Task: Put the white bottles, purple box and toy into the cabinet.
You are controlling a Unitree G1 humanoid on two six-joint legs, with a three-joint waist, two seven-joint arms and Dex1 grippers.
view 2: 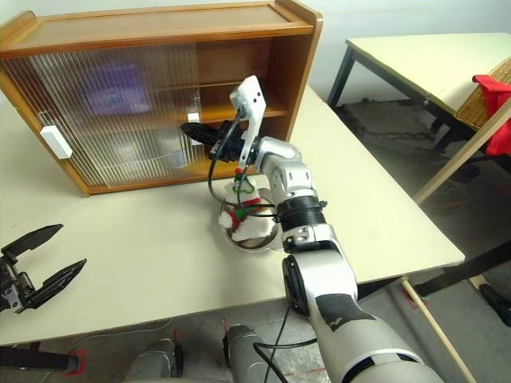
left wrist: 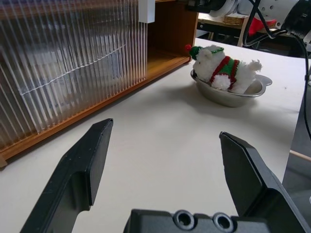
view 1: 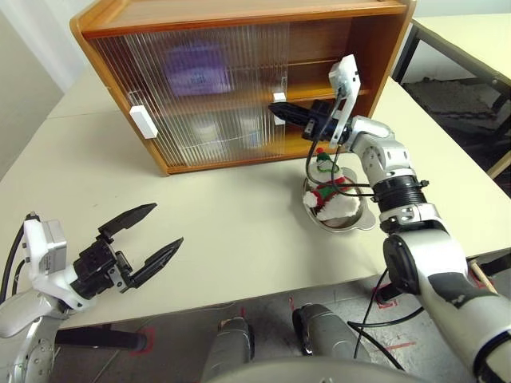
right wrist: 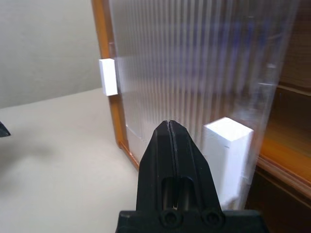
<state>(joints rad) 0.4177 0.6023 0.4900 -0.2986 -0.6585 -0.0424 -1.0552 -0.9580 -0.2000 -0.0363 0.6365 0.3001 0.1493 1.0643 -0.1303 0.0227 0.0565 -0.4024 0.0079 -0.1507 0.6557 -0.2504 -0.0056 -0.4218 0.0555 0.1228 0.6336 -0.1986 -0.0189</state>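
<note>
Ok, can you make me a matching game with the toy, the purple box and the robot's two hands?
Things:
1. toy
2. purple box
3. left hand
4. right hand

States:
A. shut, next to a white door handle
B. open wide above the table
C. lying in a metal bowl
D. behind the ribbed doors in the cabinet

Pairs: 1-C, 2-D, 3-B, 4-A

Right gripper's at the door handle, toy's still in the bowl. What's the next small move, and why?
Probably draw the shut right gripper back from the white handle and lower it toward the toy: the cabinet's right side stands open, and the toy lies in the metal bowl.
</note>
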